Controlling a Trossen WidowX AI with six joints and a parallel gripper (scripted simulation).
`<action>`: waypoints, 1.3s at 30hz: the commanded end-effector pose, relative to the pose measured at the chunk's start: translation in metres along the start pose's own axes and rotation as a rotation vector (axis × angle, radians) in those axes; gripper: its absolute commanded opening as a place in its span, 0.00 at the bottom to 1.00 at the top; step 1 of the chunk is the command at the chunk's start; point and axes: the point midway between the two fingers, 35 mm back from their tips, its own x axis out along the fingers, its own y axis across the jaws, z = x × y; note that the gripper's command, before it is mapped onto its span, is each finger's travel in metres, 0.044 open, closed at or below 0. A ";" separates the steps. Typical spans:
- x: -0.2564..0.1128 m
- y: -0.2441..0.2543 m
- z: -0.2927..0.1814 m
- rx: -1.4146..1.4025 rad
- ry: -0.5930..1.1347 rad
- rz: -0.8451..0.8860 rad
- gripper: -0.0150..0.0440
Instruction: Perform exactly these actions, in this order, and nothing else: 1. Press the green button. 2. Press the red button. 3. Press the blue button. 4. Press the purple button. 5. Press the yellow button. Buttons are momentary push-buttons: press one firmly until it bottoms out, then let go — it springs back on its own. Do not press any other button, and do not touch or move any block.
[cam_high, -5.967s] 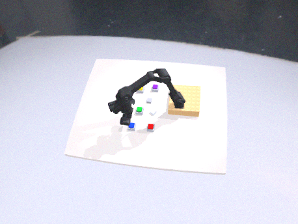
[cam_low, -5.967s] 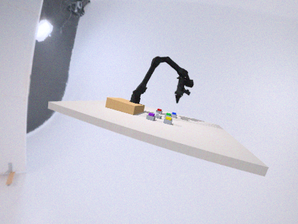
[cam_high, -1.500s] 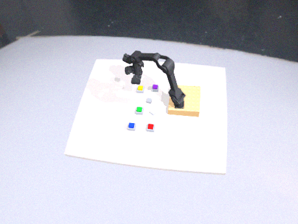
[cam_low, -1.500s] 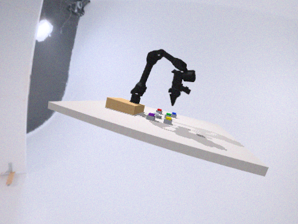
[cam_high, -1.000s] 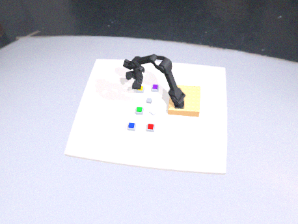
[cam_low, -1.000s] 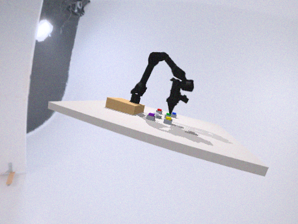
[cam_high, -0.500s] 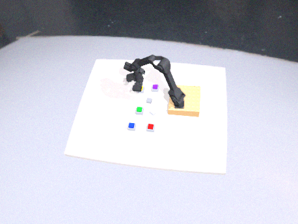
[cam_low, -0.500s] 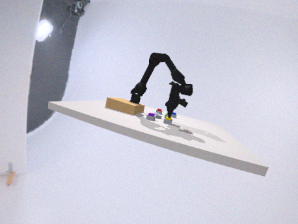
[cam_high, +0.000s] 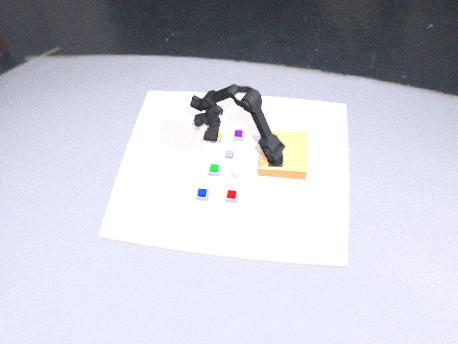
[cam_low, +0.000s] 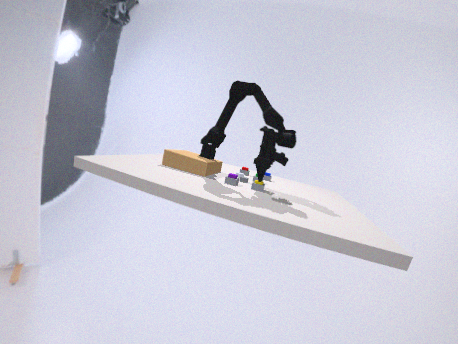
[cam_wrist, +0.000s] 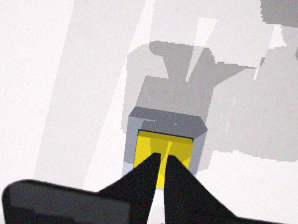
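The yellow button (cam_high: 218, 136) (cam_low: 258, 185) (cam_wrist: 146, 145) is a yellow cap in a grey housing. My gripper (cam_high: 211, 139) (cam_low: 260, 180) (cam_wrist: 163, 160) is shut and empty, pointing down with its tips over the yellow cap. The tips are at or just above it; I cannot tell whether the cap is pushed in. The purple button (cam_high: 238, 134) (cam_low: 232, 177) stands beside the yellow one. The green button (cam_high: 214, 168) is partly hidden behind the fingers in the exterior view. The blue button (cam_high: 202, 193) (cam_low: 267, 175) and red button (cam_high: 231, 195) (cam_low: 245, 170) stand farther off.
A small grey block (cam_high: 229, 154) (cam_low: 243, 179) lies between the purple and green buttons. A small white block (cam_high: 235, 173) lies right of the green button. An orange-tan box (cam_high: 292, 155) (cam_low: 190, 163) sits by the arm's base. All stand on a white board (cam_high: 300, 225) (cam_low: 320, 225).
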 end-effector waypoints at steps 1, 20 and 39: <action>0.003 0.001 -0.002 0.004 0.011 0.002 0.29; -0.031 0.002 -0.001 0.003 0.011 0.001 0.33; -0.070 0.224 0.011 -0.035 -0.004 0.007 0.93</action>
